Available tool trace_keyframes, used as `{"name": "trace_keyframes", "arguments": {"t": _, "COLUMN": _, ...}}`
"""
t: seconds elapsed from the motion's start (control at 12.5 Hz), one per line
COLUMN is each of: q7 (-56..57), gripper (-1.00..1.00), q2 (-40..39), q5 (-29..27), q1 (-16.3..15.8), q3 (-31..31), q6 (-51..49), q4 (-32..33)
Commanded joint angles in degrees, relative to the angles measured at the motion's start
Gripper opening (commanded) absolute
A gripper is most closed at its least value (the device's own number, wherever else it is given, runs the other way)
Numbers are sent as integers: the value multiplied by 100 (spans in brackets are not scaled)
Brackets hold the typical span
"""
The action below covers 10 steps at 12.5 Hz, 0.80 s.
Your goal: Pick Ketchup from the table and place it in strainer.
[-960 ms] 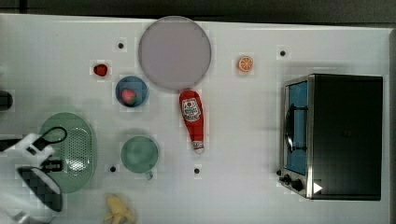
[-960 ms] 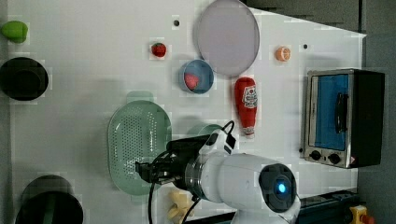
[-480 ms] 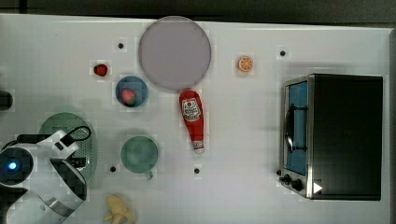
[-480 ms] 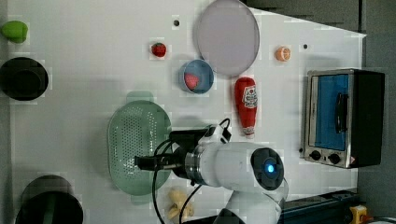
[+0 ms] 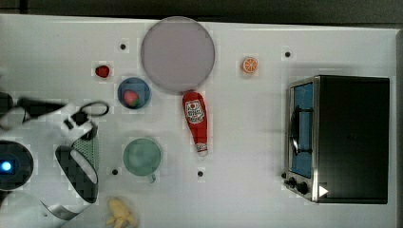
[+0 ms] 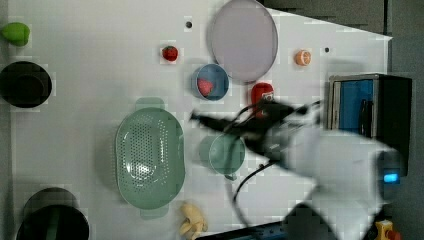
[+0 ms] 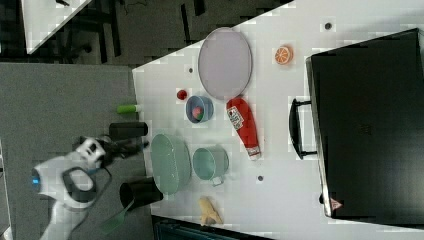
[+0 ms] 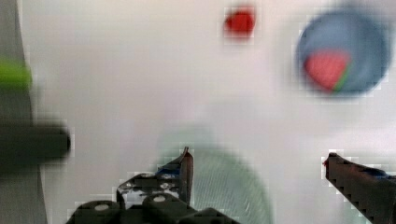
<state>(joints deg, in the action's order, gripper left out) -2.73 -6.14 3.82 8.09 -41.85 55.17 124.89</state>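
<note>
1. Table (image 5: 57, 42): white top with small dark dots, everything sits on it
2. Toaster oven (image 5: 351, 137): black and silver box at the top view's right, blue glass door facing the middle of the table
3. Robot arm (image 5: 43, 156): white body at the top view's left edge, covering most of the strainer there
4. Plate (image 5: 177, 53): round, grey-lilac, at the far edge in the top view, empty
5. Strainer (image 6: 150, 160): pale green oval basket, perforated bottom, nothing in it; just beside the green cup in the left view
6. Ketchup (image 5: 196, 121): red bottle lying flat on the table, base touching or just short of the plate rim, white cap pointing away from the plate; well apart from the strainer, with the cup between them
7. Cup (image 5: 141, 156): round, green, with a handle, upright, between strainer and ketchup
8. Gripper (image 8: 257, 161): jaws spread wide, nothing between them; in the wrist view it hangs over the strainer's rim, holding nothing
9. Blue bowl (image 5: 133, 92): small, near the plate, a red-and-green piece inside
10. Banana (image 5: 121, 216): at the near edge in the top view, below the cup
11. Orange slice (image 5: 249, 64): alone, to the top view's right of the plate
12. Strawberry (image 5: 101, 71): small and red, just beside the blue bowl
</note>
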Motion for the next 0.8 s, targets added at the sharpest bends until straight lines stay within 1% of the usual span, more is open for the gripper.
{"name": "trace_keyframes", "arguments": {"t": 0.08, "q7": -249, "gripper": 100, "q2": 611, "q5": -70, "q1": 677, "q3": 616, "q6": -933, "q4": -415}}
{"name": "trace_keyframes", "arguments": {"t": 0.24, "q7": -117, "gripper": 100, "q2": 882, "q5": -70, "q1": 836, "q3": 1152, "q6": -1893, "q4": -795}}
{"name": "trace_keyframes", "arguments": {"t": 0.48, "q7": 271, "gripper": 100, "q2": 1076, "q5": -132, "q1": 863, "q3": 1943, "q6": -3316, "q4": -1428}}
{"name": "trace_keyframes", "arguments": {"t": 0.64, "q7": 440, "gripper": 100, "q2": 1095, "q5": -188, "q1": 865, "q3": 2365, "q6": -3907, "q4": -1819}}
{"name": "trace_keyframes", "arguments": {"t": 0.8, "q7": 603, "gripper": 100, "q2": 1097, "q5": -335, "q1": 867, "q3": 2657, "q6": -4225, "q4": -2067}}
